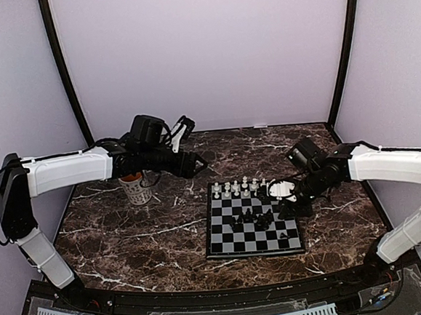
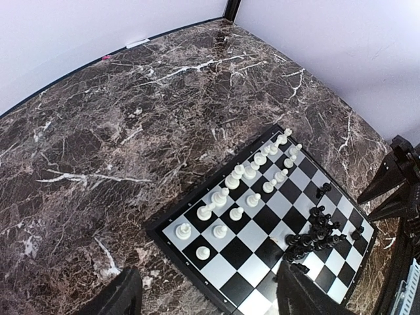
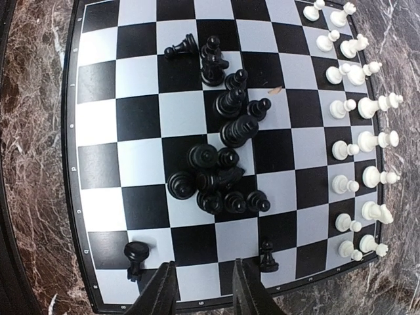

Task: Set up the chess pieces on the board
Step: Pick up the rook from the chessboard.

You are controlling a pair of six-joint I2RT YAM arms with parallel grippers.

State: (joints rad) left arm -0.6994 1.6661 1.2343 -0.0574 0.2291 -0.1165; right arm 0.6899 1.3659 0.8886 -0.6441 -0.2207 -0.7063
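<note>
The board (image 1: 221, 246) lies right of the table's middle. White chess pieces (image 1: 245, 186) stand in two rows along its far edge. Black chess pieces (image 1: 250, 217) are bunched in a heap at its middle. My right gripper (image 1: 286, 211) hovers low over the board's right edge; in the right wrist view it (image 3: 202, 289) is open and empty, between a lone black pawn (image 3: 266, 257) and another single black piece (image 3: 136, 252), with the black heap (image 3: 220, 164) ahead. My left gripper (image 1: 195, 163) hangs high, beyond the board's far left corner; in the left wrist view it (image 2: 210, 303) is open and empty above the board's corner (image 2: 172, 244).
A white perforated basket with something orange inside stands on the dark marbled table (image 1: 144, 236) under the left arm, left of the board. Pale walls and black corner posts close the space at the back and sides.
</note>
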